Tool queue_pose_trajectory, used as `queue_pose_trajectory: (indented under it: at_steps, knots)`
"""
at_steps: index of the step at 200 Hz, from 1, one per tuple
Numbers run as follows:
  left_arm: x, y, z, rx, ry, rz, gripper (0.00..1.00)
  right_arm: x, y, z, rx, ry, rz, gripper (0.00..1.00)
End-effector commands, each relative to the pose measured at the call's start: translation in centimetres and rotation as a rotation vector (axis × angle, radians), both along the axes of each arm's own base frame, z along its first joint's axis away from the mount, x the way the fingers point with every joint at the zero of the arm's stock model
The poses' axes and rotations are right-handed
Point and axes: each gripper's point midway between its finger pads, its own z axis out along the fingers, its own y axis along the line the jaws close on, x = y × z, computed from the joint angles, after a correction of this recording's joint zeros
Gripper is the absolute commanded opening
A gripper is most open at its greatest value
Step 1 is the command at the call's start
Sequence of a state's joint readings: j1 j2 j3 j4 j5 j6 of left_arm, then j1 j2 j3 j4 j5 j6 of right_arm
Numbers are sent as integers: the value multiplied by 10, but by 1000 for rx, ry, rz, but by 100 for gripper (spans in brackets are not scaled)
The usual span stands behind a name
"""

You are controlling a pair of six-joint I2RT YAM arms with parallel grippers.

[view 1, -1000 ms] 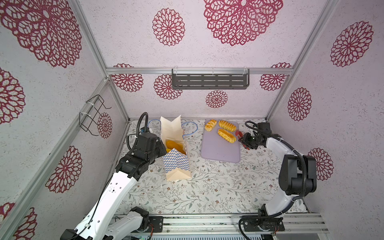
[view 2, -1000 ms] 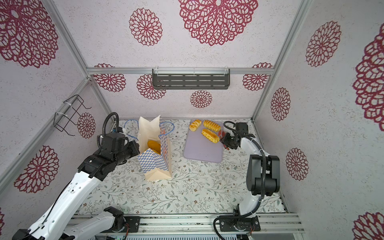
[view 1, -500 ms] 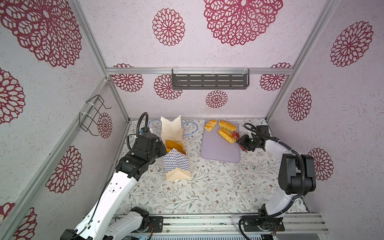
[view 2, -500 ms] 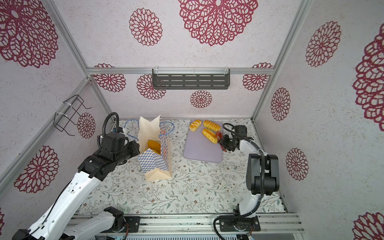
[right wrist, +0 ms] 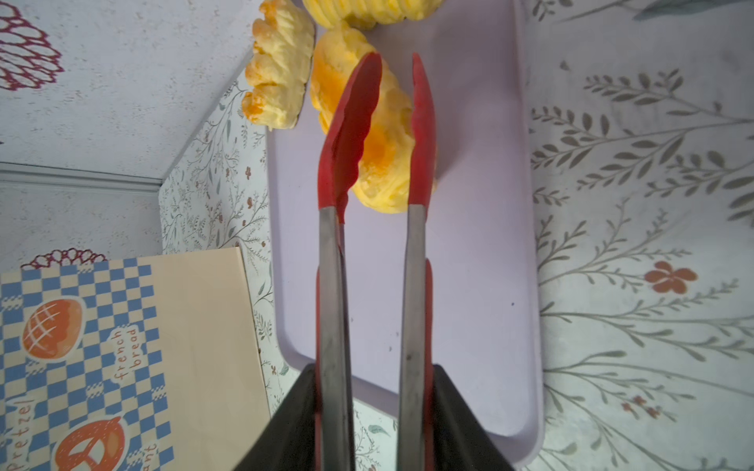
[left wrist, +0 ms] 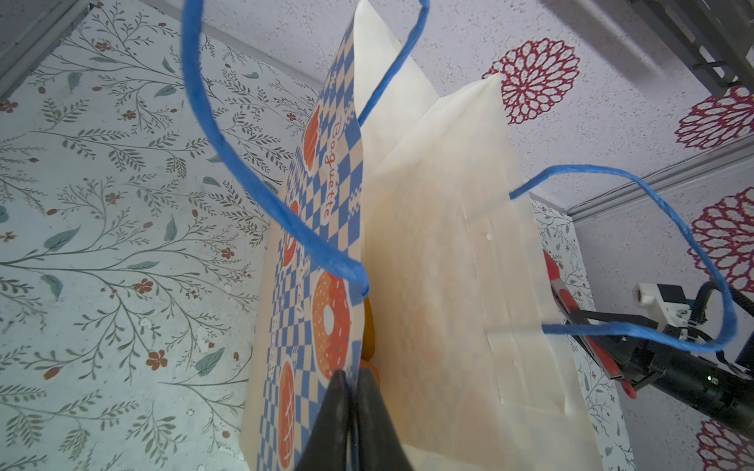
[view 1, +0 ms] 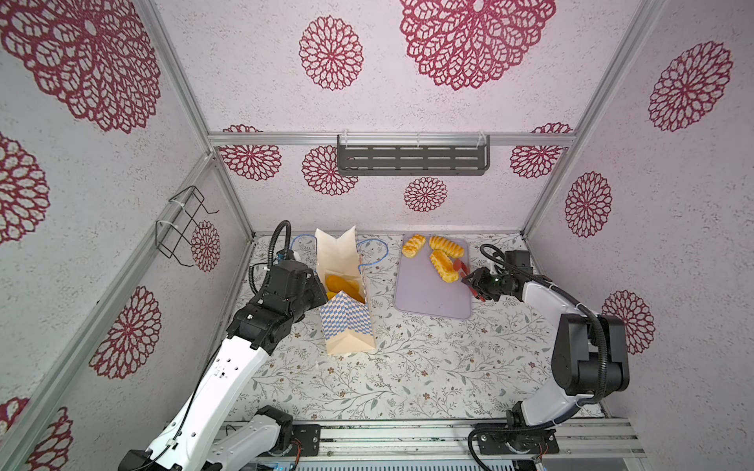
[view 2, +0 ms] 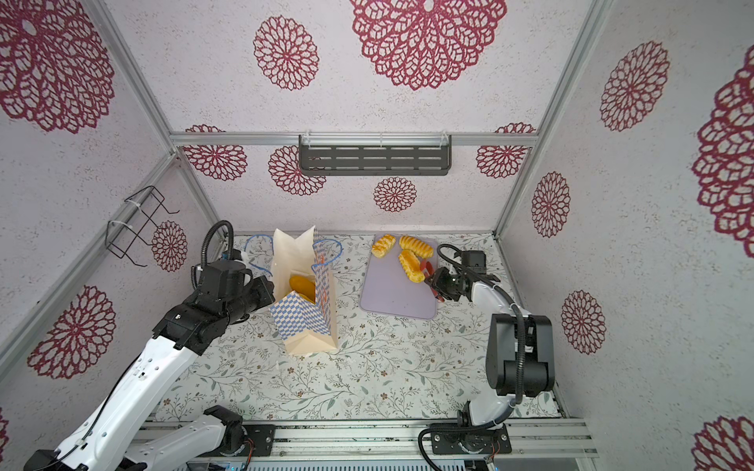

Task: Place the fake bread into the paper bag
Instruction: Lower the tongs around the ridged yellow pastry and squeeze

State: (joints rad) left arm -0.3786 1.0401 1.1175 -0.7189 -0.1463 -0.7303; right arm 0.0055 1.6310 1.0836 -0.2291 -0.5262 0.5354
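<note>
My right end effector (right wrist: 372, 412) clamps the red tongs (right wrist: 332, 285), whose tips flank a braided fake bread (right wrist: 385, 163) on the lilac tray (right wrist: 469, 285). My left end effector (left wrist: 354, 391) pinches the paper bag (left wrist: 440, 285) by its rim, with more loaves (view 1: 341, 284) inside.

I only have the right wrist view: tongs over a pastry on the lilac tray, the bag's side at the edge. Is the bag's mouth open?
Observer: Yes. In both top views the paper bag stands with its mouth open.
Operator: Is anything holding it?
Observer: The left gripper is shut on its checkered wall near the rim, as the left wrist view shows.
Operator: Anything inside already?
Observer: Yes, fake bread shows orange inside the mouth; I cannot count the pieces.
</note>
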Motion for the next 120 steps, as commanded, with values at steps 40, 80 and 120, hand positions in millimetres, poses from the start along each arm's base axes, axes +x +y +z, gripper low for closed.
queue_pose_trajectory:
  at_steps: [40,80,120]
  knots:
    - [1,2,11,-18,-35,9,10,-7,5,30,-37,-69,40,43]
    - [2,1,11,-17,-35,7,10,-4,-5,32,-120,-72,42,44]
    - [1,2,12,-18,-37,8,10,0,-6,35,-129,-85,45,46]
